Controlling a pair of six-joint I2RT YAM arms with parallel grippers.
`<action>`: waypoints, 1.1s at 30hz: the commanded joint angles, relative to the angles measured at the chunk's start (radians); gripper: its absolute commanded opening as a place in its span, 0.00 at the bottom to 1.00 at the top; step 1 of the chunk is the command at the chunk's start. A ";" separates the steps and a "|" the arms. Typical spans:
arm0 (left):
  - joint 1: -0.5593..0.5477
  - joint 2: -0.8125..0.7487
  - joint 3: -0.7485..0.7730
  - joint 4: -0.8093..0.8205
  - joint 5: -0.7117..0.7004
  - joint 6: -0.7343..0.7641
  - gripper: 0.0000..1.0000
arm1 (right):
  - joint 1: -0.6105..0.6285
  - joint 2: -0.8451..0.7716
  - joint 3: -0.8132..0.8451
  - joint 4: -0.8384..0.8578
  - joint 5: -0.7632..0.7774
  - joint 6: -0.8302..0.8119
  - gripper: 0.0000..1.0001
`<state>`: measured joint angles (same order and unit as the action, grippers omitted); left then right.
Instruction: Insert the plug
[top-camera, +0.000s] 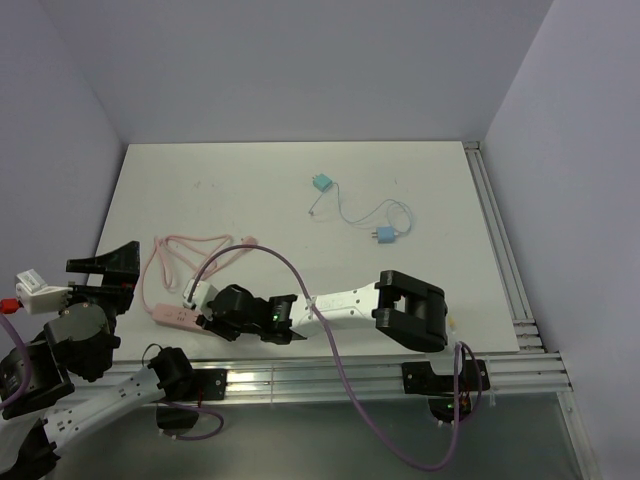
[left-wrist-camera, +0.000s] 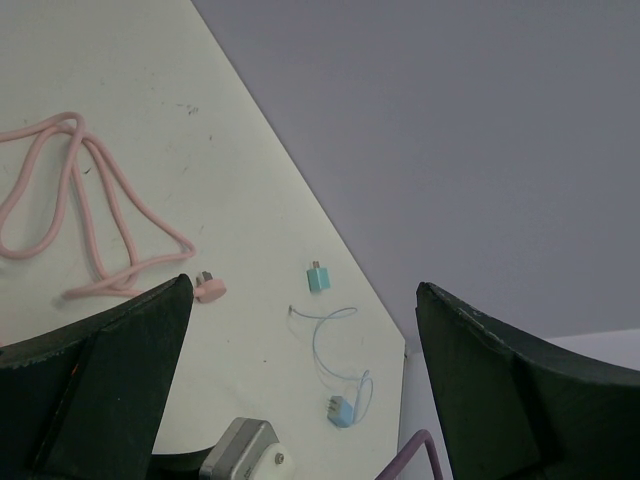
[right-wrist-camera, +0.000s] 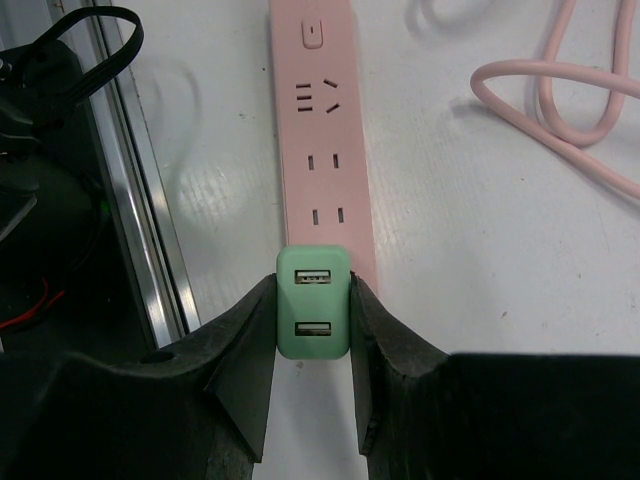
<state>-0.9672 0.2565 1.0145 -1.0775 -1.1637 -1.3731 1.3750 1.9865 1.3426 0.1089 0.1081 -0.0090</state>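
Note:
In the right wrist view, my right gripper (right-wrist-camera: 313, 335) is shut on a green two-port USB charger plug (right-wrist-camera: 313, 315), held over the near end of the pink power strip (right-wrist-camera: 322, 150). Its prongs are hidden, so I cannot tell whether they sit in a socket. From above, the right gripper (top-camera: 215, 318) covers the strip's right end (top-camera: 170, 316) and hides the plug. My left gripper (left-wrist-camera: 300, 390) is open and empty, raised at the table's left edge (top-camera: 100, 275).
The strip's pink cable (top-camera: 190, 250) loops behind it and ends in a pink plug (left-wrist-camera: 209, 288). A teal adapter (top-camera: 320, 183) and a blue plug (top-camera: 385, 236) with a thin blue cable lie mid-table. Aluminium rails (top-camera: 350, 375) run along the front and right edges.

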 joint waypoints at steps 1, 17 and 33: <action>0.004 -0.017 0.001 0.002 0.010 0.008 1.00 | 0.007 0.006 0.039 -0.055 0.012 -0.006 0.00; 0.004 -0.007 -0.002 0.044 0.039 0.035 1.00 | -0.002 0.074 -0.034 -0.126 -0.041 0.006 0.00; 0.004 -0.013 -0.017 0.042 0.075 0.037 0.99 | -0.004 0.198 -0.049 -0.213 -0.042 0.113 0.00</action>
<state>-0.9672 0.2562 1.0008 -1.0584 -1.1137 -1.3640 1.3636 2.0357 1.3567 0.1192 0.0849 0.0296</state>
